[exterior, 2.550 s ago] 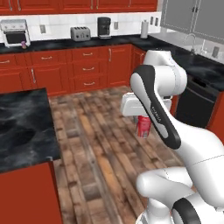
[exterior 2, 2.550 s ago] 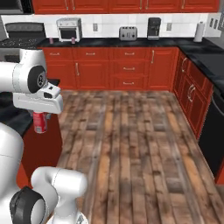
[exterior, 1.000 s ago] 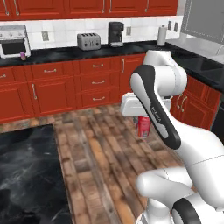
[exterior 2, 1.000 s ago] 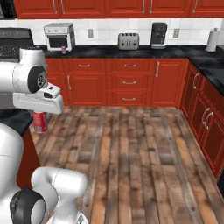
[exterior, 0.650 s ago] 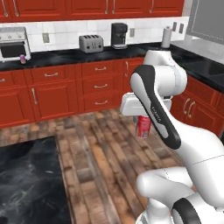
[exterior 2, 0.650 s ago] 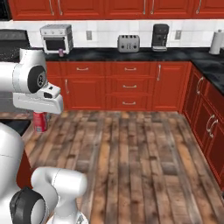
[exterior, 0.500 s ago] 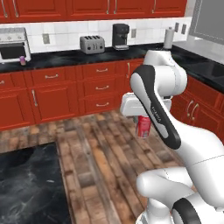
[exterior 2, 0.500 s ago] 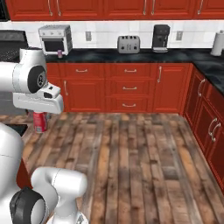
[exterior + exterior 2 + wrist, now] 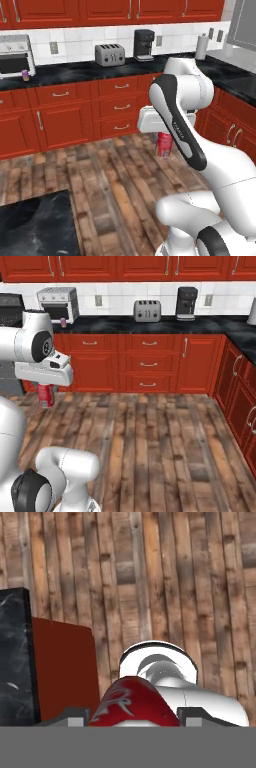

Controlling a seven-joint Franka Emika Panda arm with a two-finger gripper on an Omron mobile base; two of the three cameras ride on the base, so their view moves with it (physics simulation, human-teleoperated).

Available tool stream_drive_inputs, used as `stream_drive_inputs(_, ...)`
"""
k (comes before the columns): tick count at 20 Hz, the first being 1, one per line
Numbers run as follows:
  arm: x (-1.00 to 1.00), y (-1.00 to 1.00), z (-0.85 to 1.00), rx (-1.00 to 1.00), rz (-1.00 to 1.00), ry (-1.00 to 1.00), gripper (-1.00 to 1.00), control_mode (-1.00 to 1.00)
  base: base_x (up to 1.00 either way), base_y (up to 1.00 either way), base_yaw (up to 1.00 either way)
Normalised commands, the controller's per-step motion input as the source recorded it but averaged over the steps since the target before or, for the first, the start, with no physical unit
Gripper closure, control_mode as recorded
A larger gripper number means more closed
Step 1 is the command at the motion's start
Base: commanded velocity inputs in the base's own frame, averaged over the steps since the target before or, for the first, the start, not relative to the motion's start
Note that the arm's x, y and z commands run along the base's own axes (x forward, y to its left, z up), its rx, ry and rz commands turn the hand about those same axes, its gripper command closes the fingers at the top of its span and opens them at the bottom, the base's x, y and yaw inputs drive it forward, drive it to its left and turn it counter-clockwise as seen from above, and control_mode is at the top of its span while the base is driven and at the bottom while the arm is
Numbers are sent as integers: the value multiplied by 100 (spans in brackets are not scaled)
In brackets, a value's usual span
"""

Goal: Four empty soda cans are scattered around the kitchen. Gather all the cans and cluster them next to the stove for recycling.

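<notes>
my left base view sits behind my arm, which rises from its lower right, and faces the far counter [image 9: 75,75] across the upper frame. my right base view looks at that same counter [image 9: 150,326] from the other side, arm at left; both share the toaster [image 9: 110,54] [image 9: 146,310] and wood floor [image 9: 115,180] [image 9: 165,446]. my hand view looks steeply down at floorboards [image 9: 150,577], high above them.

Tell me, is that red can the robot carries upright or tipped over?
Upright. The red can hangs straight below the gripper, its long side vertical, above the wood floor.
</notes>
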Motion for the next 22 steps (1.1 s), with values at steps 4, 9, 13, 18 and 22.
stream_drive_inputs(4, 0, 0, 0, 0, 0, 0, 100, 100, 69, -7, 0)
stream_drive_inputs(9, 0, 0, 0, 0, 0, 0, 100, 100, 70, -5, 0)
stream_drive_inputs(13, 0, 0, 0, 0, 0, 0, 100, 100, 71, -5, 0)
stream_drive_inputs(18, 0, 0, 0, 0, 0, 0, 100, 100, 71, -5, 0)
stream_drive_inputs(22, 0, 0, 0, 0, 0, 0, 100, 100, 71, -5, 0)
